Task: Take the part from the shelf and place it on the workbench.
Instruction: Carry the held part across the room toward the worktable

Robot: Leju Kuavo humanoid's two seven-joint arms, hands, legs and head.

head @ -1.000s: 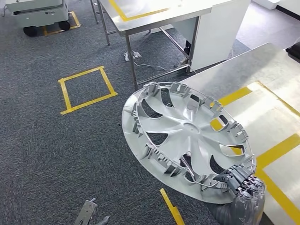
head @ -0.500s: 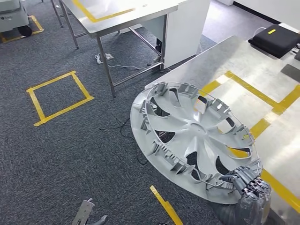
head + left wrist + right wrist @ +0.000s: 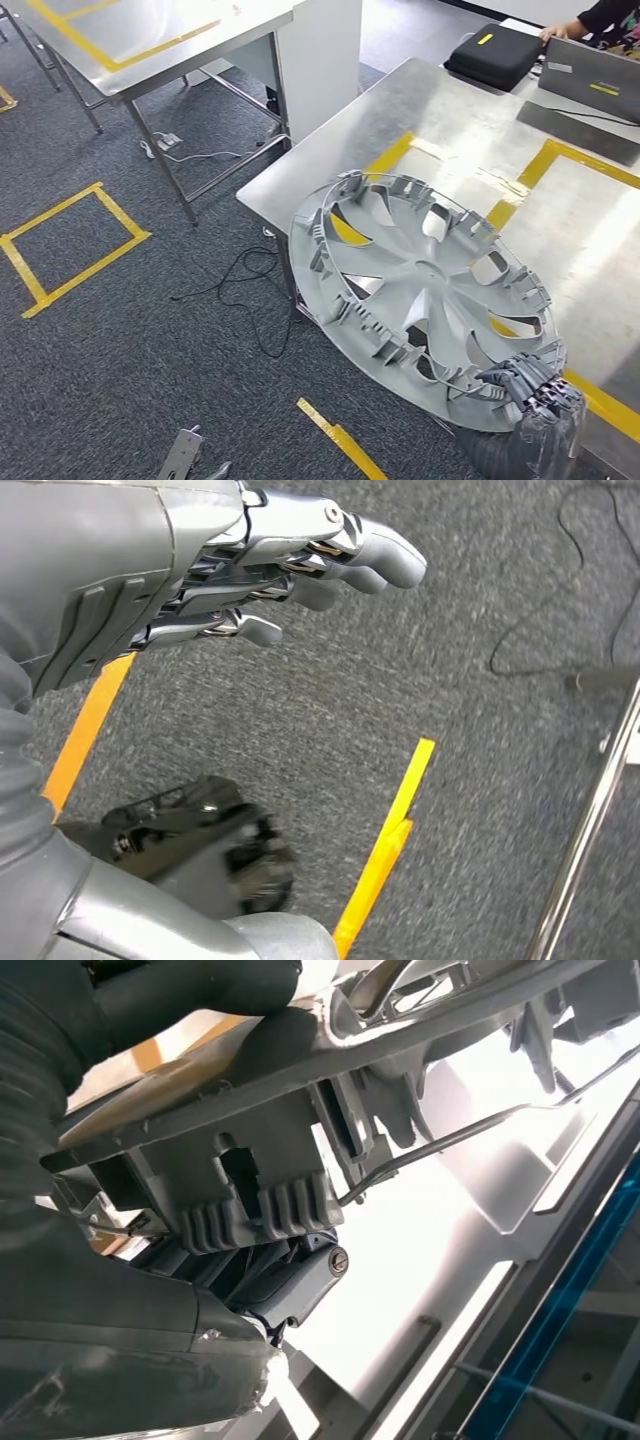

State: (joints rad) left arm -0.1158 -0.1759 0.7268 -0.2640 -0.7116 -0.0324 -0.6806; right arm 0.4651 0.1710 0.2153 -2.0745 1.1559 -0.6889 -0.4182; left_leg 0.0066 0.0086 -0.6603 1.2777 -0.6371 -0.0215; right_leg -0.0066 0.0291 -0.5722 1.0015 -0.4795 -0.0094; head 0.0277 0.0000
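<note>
Carpet (image 3: 113, 360), grey, covers the floor you see in the head view, marked with a yellow tape square (image 3: 72, 245) and a short tape strip (image 3: 340, 440) near the bottom. Next in size, the workbench (image 3: 453, 110) fills the right half: a steel top crossed by yellow tape lines, its near corner pointing toward the carpet. A second table (image 3: 151, 45) stands beyond it at upper left, well apart, with a cable (image 3: 241, 280) trailing on the carpet between them. You have the hubcap (image 3: 423, 290), silver, inner ribbed side up and tilted, held above the bench's near edge, partly over the bench and partly over the carpet. At the far end of the bench lie a black case (image 3: 494, 55) and a laptop (image 3: 589, 75), with a person's hand (image 3: 558, 30) beside them. Your right hand (image 3: 528, 395) grips the hubcap's near rim, fingers curled over the edge. Your left hand (image 3: 264, 570) hangs over the carpet, fingers extended and spread, holding nothing.
</note>
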